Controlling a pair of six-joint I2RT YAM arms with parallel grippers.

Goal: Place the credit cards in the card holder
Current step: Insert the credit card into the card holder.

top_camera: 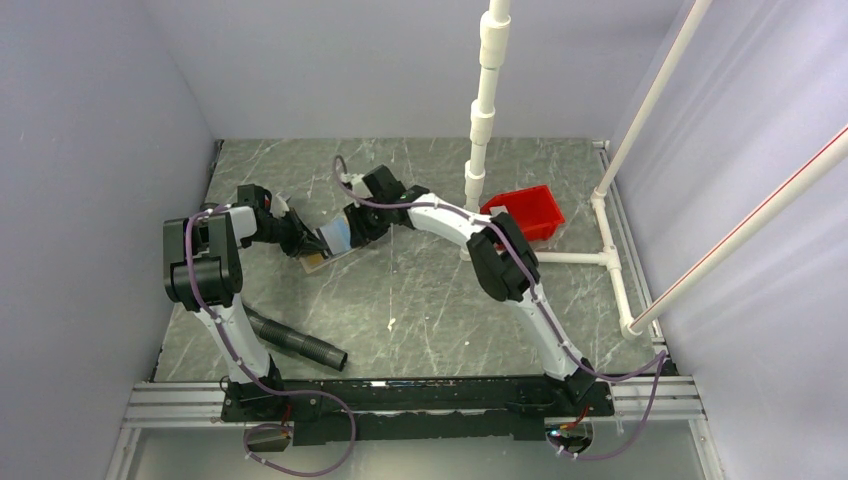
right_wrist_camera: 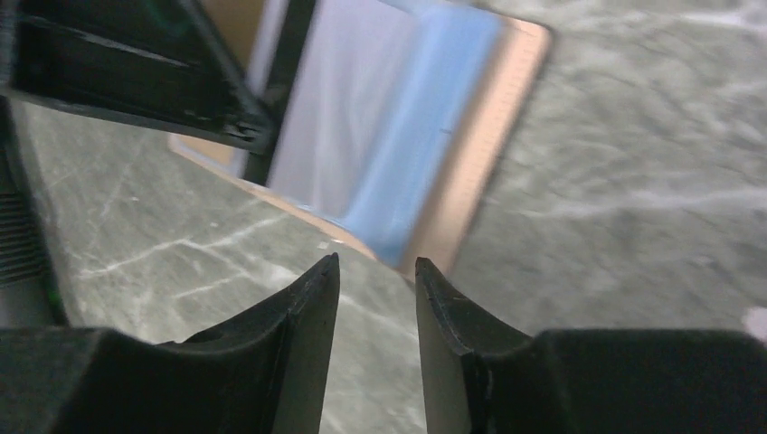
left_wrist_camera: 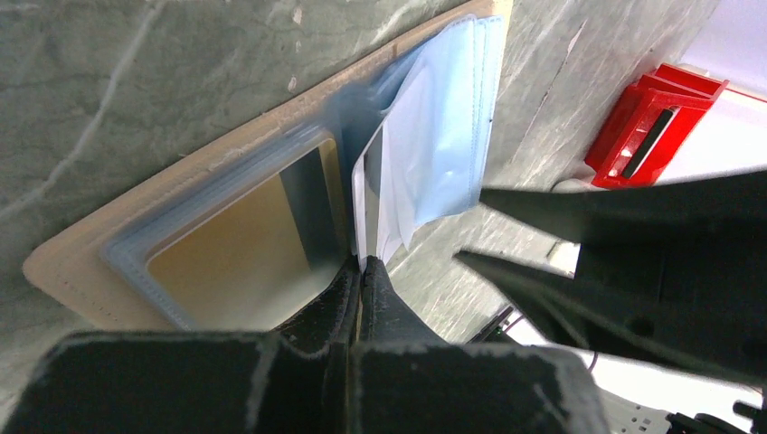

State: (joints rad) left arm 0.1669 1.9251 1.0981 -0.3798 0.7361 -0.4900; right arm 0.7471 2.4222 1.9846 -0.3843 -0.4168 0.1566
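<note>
Two grippers meet over the open holder (top_camera: 330, 243), on the left part of the table. Left wrist: the left gripper (left_wrist_camera: 362, 264) pinches a thin, floppy sleeve (left_wrist_camera: 398, 181) up off the tan cover. Right wrist: the right gripper (right_wrist_camera: 375, 267) hangs parted, empty, just beside the holder's corner. A pale card (right_wrist_camera: 326, 117), likely stiff and slick, best taken by an edge, seems tucked inside.

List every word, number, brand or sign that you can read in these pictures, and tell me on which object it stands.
None: no view shows any readable text.
On the card holder: plain tan cover and pale blue sleeves, no print visible.
On the red tray: no label visible.
On the table: only marble veins, no writing.
</note>
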